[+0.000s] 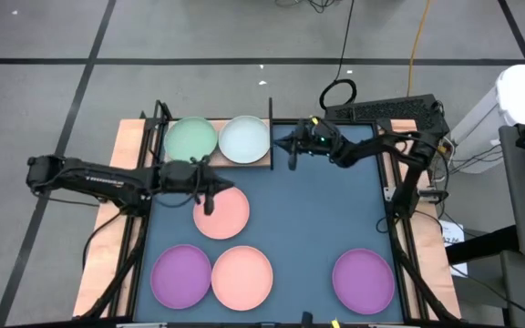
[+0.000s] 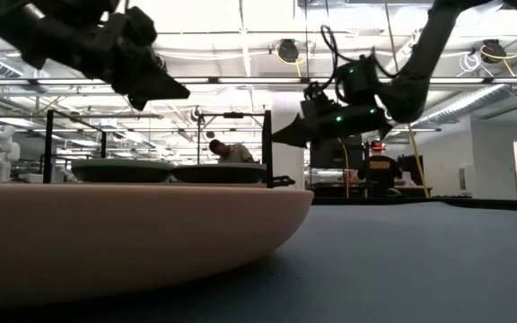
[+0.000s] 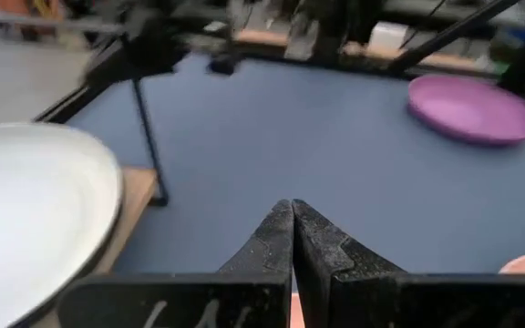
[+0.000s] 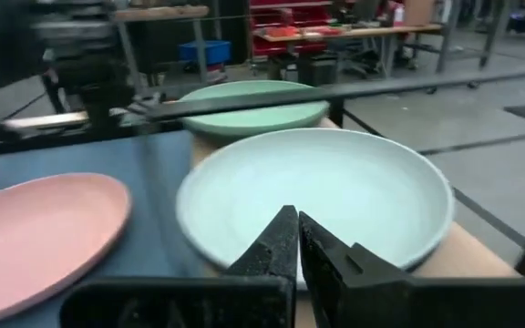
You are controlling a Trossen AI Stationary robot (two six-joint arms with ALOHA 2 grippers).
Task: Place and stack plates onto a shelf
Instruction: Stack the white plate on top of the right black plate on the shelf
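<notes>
Nearest the low camera sits a pink plate (image 2: 133, 233) on the mat (image 1: 317, 219), off the shelf (image 1: 258, 162). Green plate (image 1: 191, 138) and pale plate (image 1: 244, 138) lie side by side on it. Left gripper (image 1: 210, 202), clenched and empty, hovers over another pink plate (image 1: 221, 214); right gripper (image 1: 292, 146), clenched and empty, hangs just beside the shelf. Risk: the right gripper may clip the shelf's post (image 2: 267, 148).

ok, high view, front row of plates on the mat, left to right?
purple plate → pink plate → second purple plate, set well apart toward the right side of the mat.
</notes>
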